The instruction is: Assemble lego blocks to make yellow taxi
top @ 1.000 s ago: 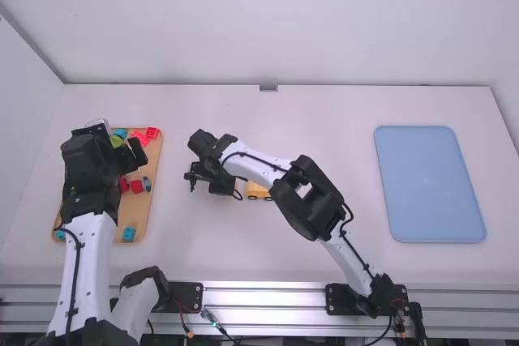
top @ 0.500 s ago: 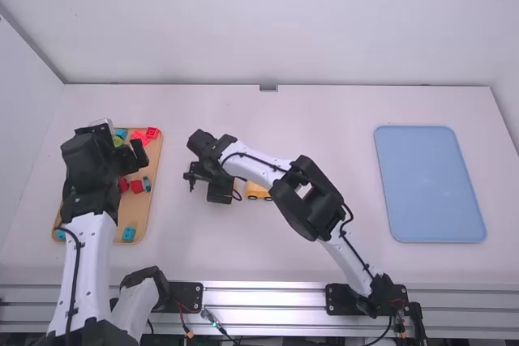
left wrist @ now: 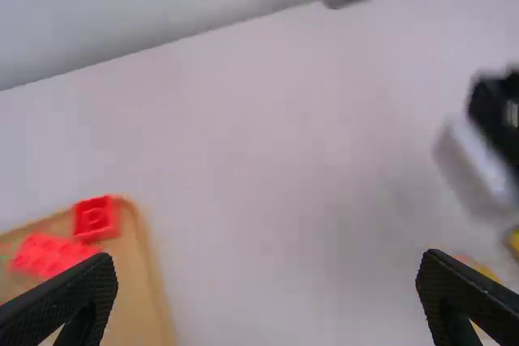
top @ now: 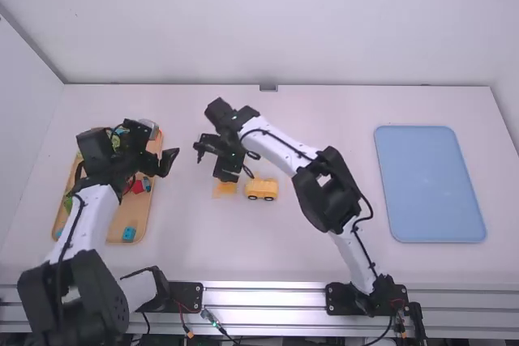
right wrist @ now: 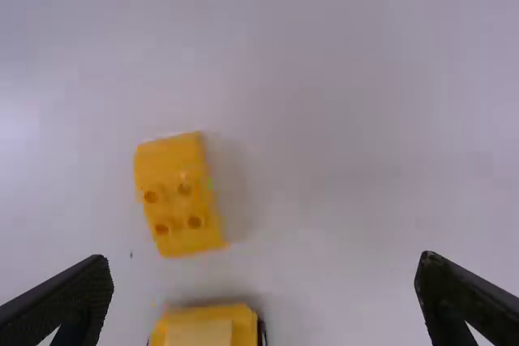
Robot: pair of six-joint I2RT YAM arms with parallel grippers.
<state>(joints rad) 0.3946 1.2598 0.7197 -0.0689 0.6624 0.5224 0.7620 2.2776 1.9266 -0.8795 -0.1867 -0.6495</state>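
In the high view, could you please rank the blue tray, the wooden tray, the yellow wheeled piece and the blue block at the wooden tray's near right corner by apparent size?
1. Blue tray and wooden tray: unsure which, since the left arm partly covers the wooden one.
2. Yellow wheeled piece
3. Blue block

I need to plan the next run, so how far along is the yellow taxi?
Partway, it seems. The yellow car body already has wheels. Nothing is in hand: the left gripper and right gripper are both open with nothing between their fingers. Probably left: joining the loose yellow block, which lies apart from the car body. Whether blocks in the tan tray are needed, I can't tell.
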